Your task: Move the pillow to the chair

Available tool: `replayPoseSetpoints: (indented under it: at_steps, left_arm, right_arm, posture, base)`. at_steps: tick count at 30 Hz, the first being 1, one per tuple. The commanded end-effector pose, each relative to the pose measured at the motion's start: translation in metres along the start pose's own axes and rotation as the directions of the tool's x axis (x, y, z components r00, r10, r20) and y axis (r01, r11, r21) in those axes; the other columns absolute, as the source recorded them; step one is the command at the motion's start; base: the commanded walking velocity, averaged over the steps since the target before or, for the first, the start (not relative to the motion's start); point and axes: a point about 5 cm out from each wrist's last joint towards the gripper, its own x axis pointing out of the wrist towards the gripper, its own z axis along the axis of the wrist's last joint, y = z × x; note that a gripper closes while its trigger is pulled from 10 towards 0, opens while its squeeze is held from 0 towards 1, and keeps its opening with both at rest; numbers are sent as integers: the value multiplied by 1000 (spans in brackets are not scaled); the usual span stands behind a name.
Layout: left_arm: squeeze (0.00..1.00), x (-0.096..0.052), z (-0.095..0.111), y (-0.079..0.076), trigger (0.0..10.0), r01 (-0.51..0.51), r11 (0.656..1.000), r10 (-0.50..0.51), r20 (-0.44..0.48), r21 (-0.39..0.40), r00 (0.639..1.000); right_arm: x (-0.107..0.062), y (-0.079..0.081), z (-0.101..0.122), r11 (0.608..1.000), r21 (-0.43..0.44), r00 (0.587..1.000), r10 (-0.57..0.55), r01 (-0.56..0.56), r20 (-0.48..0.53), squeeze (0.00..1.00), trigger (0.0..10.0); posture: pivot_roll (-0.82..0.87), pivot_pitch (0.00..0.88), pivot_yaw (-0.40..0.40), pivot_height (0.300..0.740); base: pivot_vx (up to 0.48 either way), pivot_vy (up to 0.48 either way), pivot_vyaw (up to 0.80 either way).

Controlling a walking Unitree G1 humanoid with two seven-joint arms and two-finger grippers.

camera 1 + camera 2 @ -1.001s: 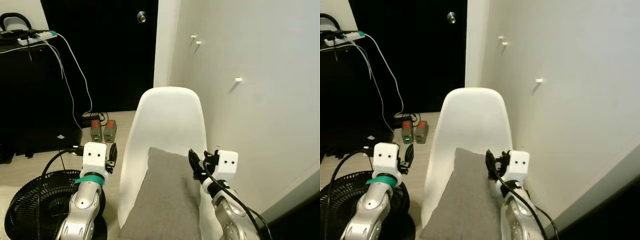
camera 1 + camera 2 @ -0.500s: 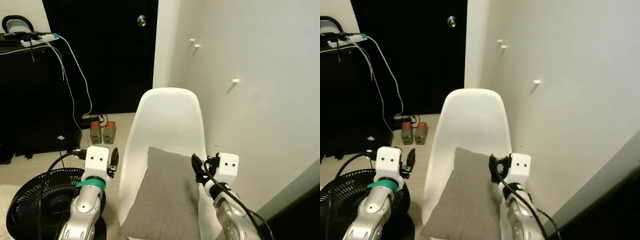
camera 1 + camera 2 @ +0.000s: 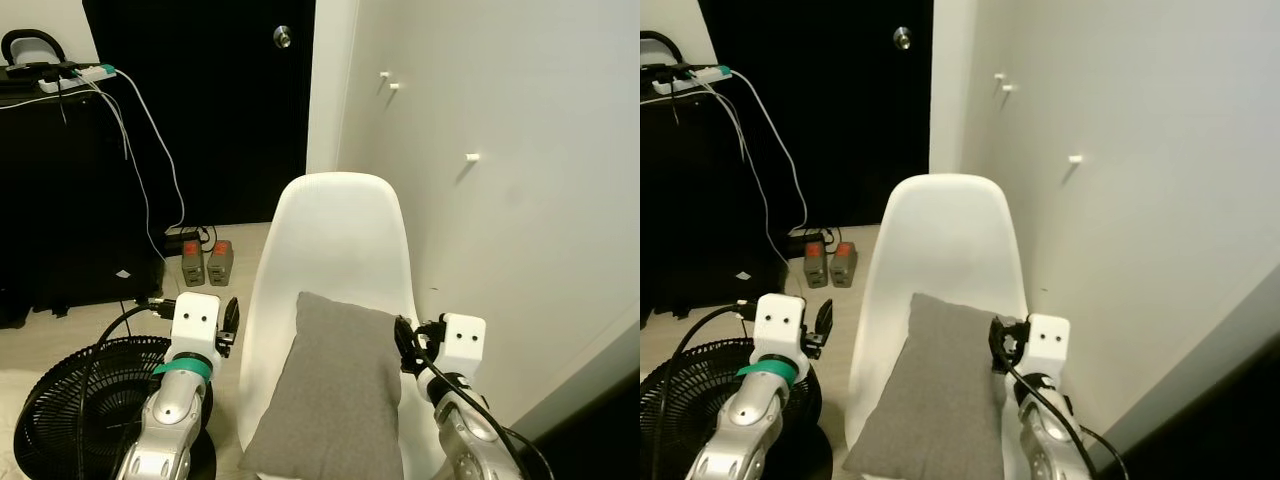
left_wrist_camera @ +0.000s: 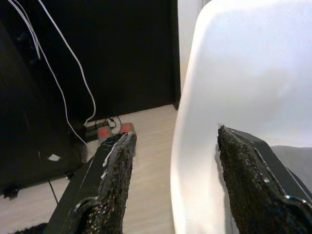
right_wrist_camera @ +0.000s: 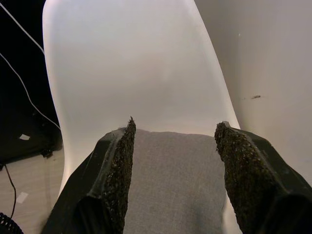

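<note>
The grey pillow (image 3: 335,395) lies on the seat of the white chair (image 3: 335,235), leaning toward its back; the placing looks done; the left gripper (image 4: 170,183) and right gripper (image 5: 173,161) both stand open, holding nothing; next, I judge, the arms should draw clear.

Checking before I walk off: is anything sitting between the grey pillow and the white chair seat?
No. The pillow already lies on the chair, against its backrest, with nothing visible between them.
</note>
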Motion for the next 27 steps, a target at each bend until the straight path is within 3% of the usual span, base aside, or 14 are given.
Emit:
replayPoseSetpoints:
  at_steps: [1, 10, 19, 27]
  left_arm:
    - [0, -4, -6, 1, 10000, -7, 1000, 8, -30, 8, 1000]
    - [0, -1, -2, 4, 10000, -30, 1000, 30, -17, 6, 999]
    - [0, -3, -1, 7, 10000, -47, 999, 47, -9, 8, 999]
    - [0, -3, -1, 5, 10000, -43, 999, 44, -10, 6, 999]
  right_arm:
    - [-2, -1, -4, 1000, 1, 1000, -7, 7, -11, 0, 10000]
    - [1, 14, -3, 998, -14, 998, 59, -58, 2, 0, 10000]
    - [5, 25, -3, 995, -20, 995, 103, -103, 0, 0, 10000]
    - [5, 22, -5, 995, -25, 995, 98, -98, -2, 0, 10000]
  posture:
    - [-37, 41, 24, 740]
    - [-22, 35, 4, 740]
    - [-7, 13, -14, 740]
    - [-5, 4, -13, 740]
  base:
    - [0, 0, 0]
    - [0, 0, 0]
    - [0, 0, 800]
    - [0, 0, 800]
